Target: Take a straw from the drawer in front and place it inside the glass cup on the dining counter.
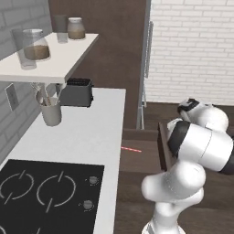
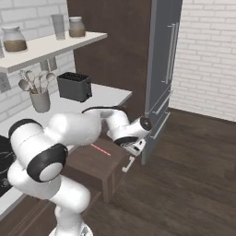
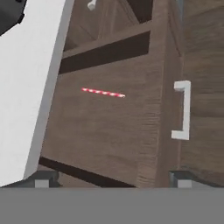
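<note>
Hand view looks down into the pulled-out drawer (image 3: 105,131), straw (image 3: 103,92) lying flat on its floor. Hand (image 3: 111,179) spread wide and empty above, apparently lining up a pick.

The drawer (image 3: 105,127) is dark brown wood and stands pulled out from under the white worktop, its inside open to view from above; its flat front carries a short pale bar handle (image 3: 183,110); the drawer floor is plain wood grain. The straw (image 3: 103,92) is thin and straight with red and white stripes; it lies flat on the drawer floor, toward the back and nearer the worktop side, well apart from the front panel; in the right base view it lies as a small red streak (image 2: 100,150) on the drawer floor.
</note>
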### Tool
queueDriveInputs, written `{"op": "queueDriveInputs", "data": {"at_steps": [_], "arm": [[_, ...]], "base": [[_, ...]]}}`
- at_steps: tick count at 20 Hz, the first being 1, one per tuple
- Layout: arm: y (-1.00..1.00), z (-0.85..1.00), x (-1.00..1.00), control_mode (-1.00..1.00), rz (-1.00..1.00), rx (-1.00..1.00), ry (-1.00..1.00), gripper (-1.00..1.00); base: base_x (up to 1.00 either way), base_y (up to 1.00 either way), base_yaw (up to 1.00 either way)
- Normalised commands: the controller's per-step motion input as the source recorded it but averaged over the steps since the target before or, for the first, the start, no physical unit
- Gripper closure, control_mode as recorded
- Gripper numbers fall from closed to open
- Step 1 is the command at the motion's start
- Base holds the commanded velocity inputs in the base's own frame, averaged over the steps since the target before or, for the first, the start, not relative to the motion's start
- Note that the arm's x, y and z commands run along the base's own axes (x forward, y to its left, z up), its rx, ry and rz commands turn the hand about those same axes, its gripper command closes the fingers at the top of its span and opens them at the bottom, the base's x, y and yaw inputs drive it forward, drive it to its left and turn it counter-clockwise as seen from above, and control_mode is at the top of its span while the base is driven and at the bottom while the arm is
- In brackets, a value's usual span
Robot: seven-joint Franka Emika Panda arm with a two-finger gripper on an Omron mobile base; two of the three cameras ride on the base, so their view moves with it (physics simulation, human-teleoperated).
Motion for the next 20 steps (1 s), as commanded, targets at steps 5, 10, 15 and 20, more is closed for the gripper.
{"op": "queueDriveInputs", "data": {"at_steps": [5,10,15,20], "arm": [[0.80,0.18,0.34,-1.00,-0.02,-0.11,0.29,-1.00],[0.36,-0.14,0.46,-1.00,-0.03,-0.12,0.22,-1.00],[0.01,-0.41,0.50,-1.00,-0.01,-0.10,0.12,-1.00],[0.00,-0.55,0.35,-1.00,0.00,-0.06,0.04,-1.00]], "base": [[0.00,0.00,0.00],[0.00,0.00,0.00],[0.00,0.00,0.00],[0.00,0.00,0.00]]}}
